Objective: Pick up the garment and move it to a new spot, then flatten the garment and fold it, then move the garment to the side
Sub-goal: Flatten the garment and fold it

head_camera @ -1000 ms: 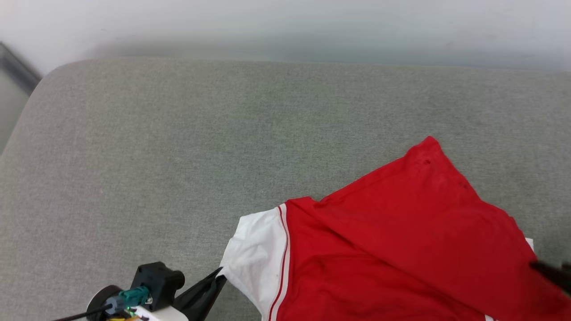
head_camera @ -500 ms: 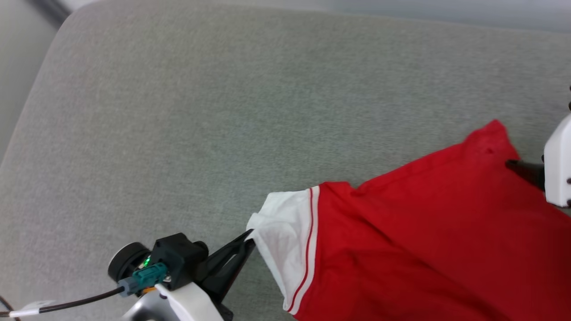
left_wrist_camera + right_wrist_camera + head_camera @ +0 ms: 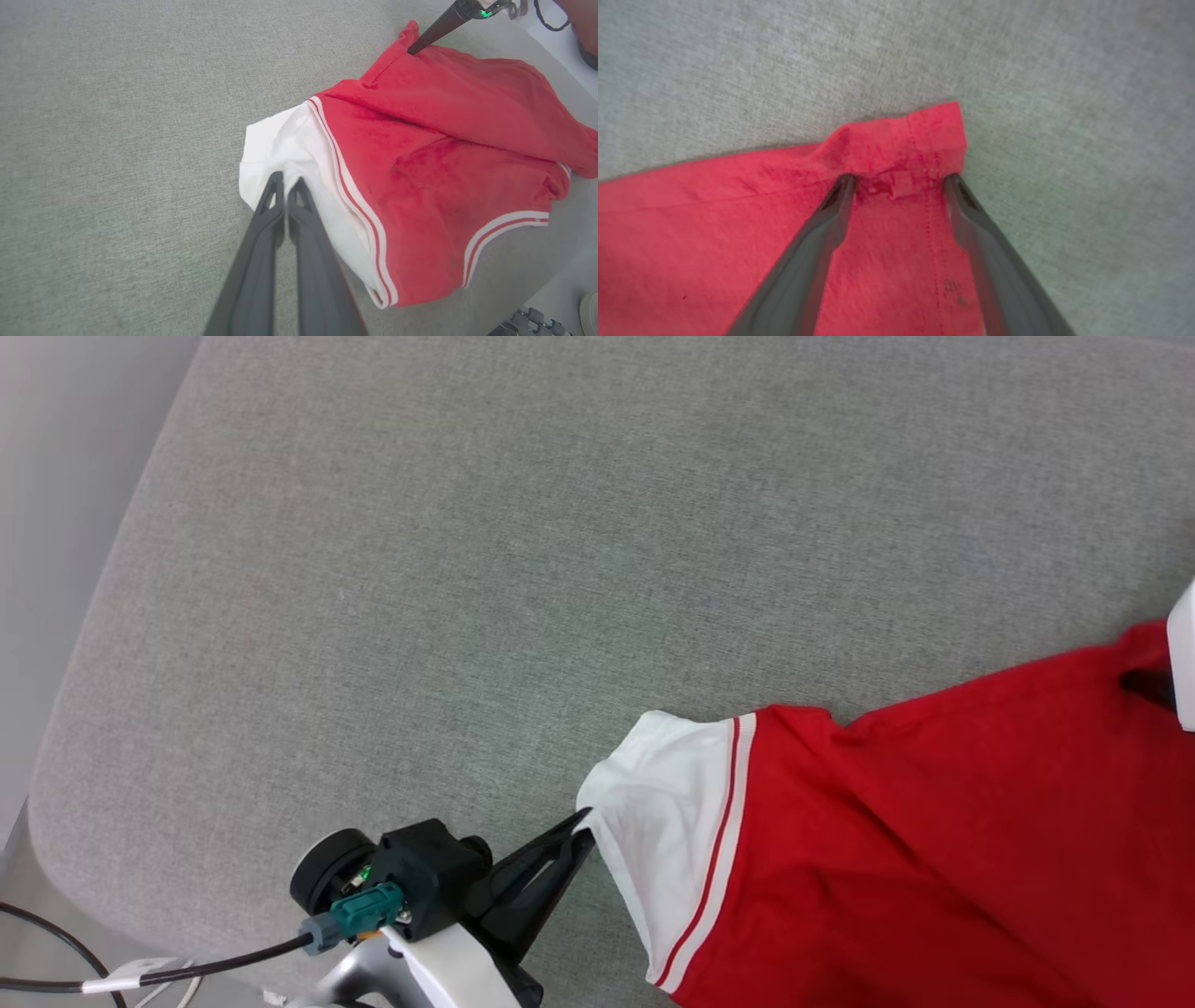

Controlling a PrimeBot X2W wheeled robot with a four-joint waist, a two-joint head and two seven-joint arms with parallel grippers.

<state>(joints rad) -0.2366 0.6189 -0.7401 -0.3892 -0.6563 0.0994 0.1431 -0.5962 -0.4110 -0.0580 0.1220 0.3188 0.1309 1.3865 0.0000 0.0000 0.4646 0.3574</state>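
The garment [image 3: 934, 859] is a red jersey with a white, red-striped sleeve [image 3: 667, 831], lying on the grey cushion at the lower right of the head view. My left gripper [image 3: 581, 823] is shut on the sleeve's outer edge; the left wrist view shows its tips [image 3: 286, 179] pinching the white cloth of the garment [image 3: 444, 163]. My right gripper [image 3: 900, 179] is open, its fingertips [image 3: 847, 182] resting on a red hemmed corner of the garment [image 3: 738, 224]. One dark right finger [image 3: 434, 30] touches that far corner. The jersey's print is hidden.
The grey fabric cushion [image 3: 467, 569] spreads wide to the left and beyond the garment. Its rounded left edge drops to pale floor [image 3: 56, 523]. A black cable [image 3: 187, 966] trails from my left wrist. The cushion's near-right edge [image 3: 551, 284] lies just past the jersey.
The head camera has shifted, sliding the whole picture. My right gripper has moved from the garment's near right side up to its far red corner. My left gripper still holds the sleeve.
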